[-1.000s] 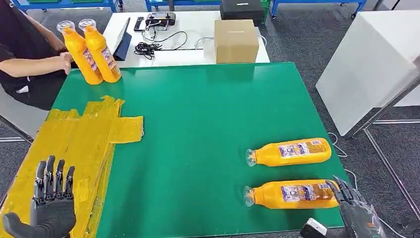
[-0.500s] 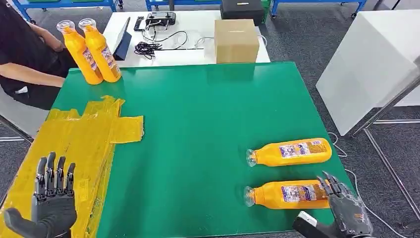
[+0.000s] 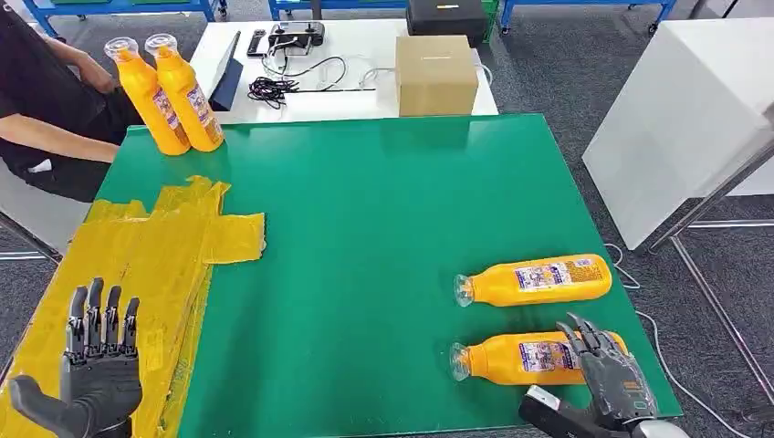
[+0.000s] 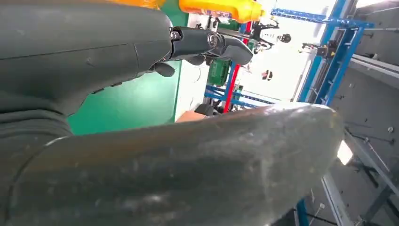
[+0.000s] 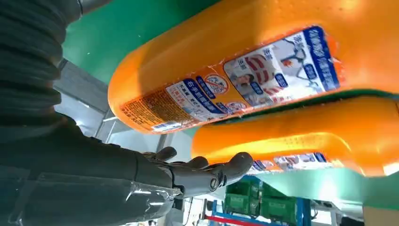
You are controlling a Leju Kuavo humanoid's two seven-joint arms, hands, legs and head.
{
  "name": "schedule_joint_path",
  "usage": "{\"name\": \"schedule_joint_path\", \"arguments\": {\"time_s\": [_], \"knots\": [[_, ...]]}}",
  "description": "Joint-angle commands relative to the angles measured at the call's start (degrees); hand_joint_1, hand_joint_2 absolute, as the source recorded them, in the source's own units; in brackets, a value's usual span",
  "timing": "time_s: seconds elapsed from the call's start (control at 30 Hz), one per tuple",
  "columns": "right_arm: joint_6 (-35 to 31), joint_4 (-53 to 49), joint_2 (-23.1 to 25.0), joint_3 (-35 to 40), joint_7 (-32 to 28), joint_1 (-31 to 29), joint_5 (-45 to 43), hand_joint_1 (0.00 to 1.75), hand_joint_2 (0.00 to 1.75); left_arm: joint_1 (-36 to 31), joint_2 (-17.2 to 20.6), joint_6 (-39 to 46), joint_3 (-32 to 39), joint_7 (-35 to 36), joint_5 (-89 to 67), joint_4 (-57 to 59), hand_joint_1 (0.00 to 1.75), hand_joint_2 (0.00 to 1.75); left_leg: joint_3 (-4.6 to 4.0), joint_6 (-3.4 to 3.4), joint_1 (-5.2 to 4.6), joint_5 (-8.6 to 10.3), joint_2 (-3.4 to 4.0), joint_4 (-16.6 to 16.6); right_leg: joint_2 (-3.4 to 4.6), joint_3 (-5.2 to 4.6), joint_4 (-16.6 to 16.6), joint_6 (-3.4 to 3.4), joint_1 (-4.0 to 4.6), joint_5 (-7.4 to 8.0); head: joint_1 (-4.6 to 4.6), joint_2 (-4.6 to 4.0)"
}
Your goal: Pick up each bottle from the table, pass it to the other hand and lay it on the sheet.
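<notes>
A: What has moved since a second ago?

B: The right hand (image 3: pixel 607 379) has slid in from the near right corner of the green worktop (image 3: pixel 383 201) and its fingers (image 3: pixel 584 339) now lie over the base end of the near bottle (image 3: pixel 529 357). The person (image 3: pixel 46 109) at the far left has drawn their arm back from the two upright bottles (image 3: pixel 169 91).

A: Is the right hand holding that bottle?

B: No. Its fingers are spread and released; whether they touch the bottle is unclear.

A: Where are the bottles?

B: Two orange bottles lie on their sides near the right edge, caps pointing left, the far bottle (image 3: pixel 538 279) just beyond the near one. Two more stand at the far left corner.

A: And the left hand?

B: The left hand (image 3: pixel 91 374) hovers open above the yellow sheet (image 3: pixel 164 246) at the near left, fingers extended, empty.
</notes>
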Motion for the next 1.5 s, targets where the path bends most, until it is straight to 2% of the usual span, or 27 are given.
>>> {"name": "schedule_joint_path", "arguments": {"time_s": [0.03,0.23,0.47,0.93,1.23,1.33,1.4,1.43,1.47,1.5], "knots": [[2.0,3.8,-5.8,3.6,3.1,-2.0,0.3,0.0,1.75,-1.4,0.6,-0.1,1.8,0.8,0.5,3.1,0.0,0.0,0.13,-0.03,0.0,-0.02,0.07,-0.1,0.05,0.11,-0.1,0.02,-0.01,0.01,0.0,0.0],[3.0,3.9,-6.3,2.5,3.0,-2.1,-0.1,0.0,1.75,-1.4,0.5,-0.3,2.0,1.0,0.7,3.0,0.0,0.0,0.08,-0.04,0.01,-0.02,0.06,-0.1,0.03,0.09,-0.1,0.02,0.0,0.01,0.0,0.0],[5.9,7.3,-6.4,4.0,1.9,-5.2,-0.1,0.0,1.75,-1.6,0.5,-0.1,1.5,1.5,1.2,3.1,0.0,0.0,0.11,-0.05,0.04,0.0,0.12,-0.1,0.09,0.11,-0.2,0.02,0.03,0.06,-0.02,0.0],[6.9,13.1,-4.7,7.2,0.6,-10.3,0.3,0.0,1.75,-2.0,1.1,0.6,0.3,1.9,1.8,3.4,0.0,0.0,0.14,-0.04,0.05,0.01,0.09,-0.1,0.06,0.14,-0.2,0.02,0.05,0.07,-0.02,0.0],[7.0,13.6,-4.5,7.5,0.5,-10.8,0.4,0.0,1.75,-2.0,1.2,0.7,0.3,1.9,1.9,3.4,0.0,0.0,0.18,-0.07,0.07,0.02,0.07,-0.1,0.01,0.2,-0.2,0.02,0.07,0.07,-0.02,0.0],[8.1,15.6,-4.8,9.4,0.0,-11.8,0.2,0.0,1.75,-2.2,1.8,1.3,-0.3,1.9,2.4,3.7,0.0,0.0,0.14,-0.04,0.06,0.03,0.11,-0.1,0.02,0.13,-0.2,0.01,0.05,0.06,0.0,0.0],[11.9,18.3,-6.3,12.8,-0.2,-13.2,-1.7,0.0,1.75,-2.8,2.7,1.6,-1.2,1.9,3.0,4.3,0.0,0.0,0.18,-0.03,0.05,0.03,0.15,-0.1,0.04,0.15,-0.2,0.01,0.05,0.06,-0.02,0.0],[15.2,19.2,-8.1,14.4,-0.2,-13.4,-5.5,1.27,1.75,-3.2,3.3,2.3,-1.8,2.1,3.4,4.9,0.0,0.0,0.22,-0.05,0.07,0.05,0.17,-0.1,0.05,0.2,-0.2,0.01,0.07,0.1,-0.02,0.0],[18.1,19.9,-9.8,16.0,-0.5,-13.8,-9.1,1.75,1.75,-3.8,4.3,2.9,-3.0,1.9,4.0,5.3,0.0,0.0,0.24,-0.03,0.07,0.04,0.18,-0.1,0.07,0.17,-0.2,0.01,0.07,0.08,0.0,0.0],[20.5,19.7,-13.6,17.5,0.4,-12.7,-13.7,1.75,1.75,-4.6,5.3,4.1,-4.3,2.0,4.6,6.7,0.0,0.0,0.3,-0.03,0.05,0.03,0.15,-0.1,0.06,0.12,-0.1,0.01,0.06,0.05,0.0,0.0]]}}
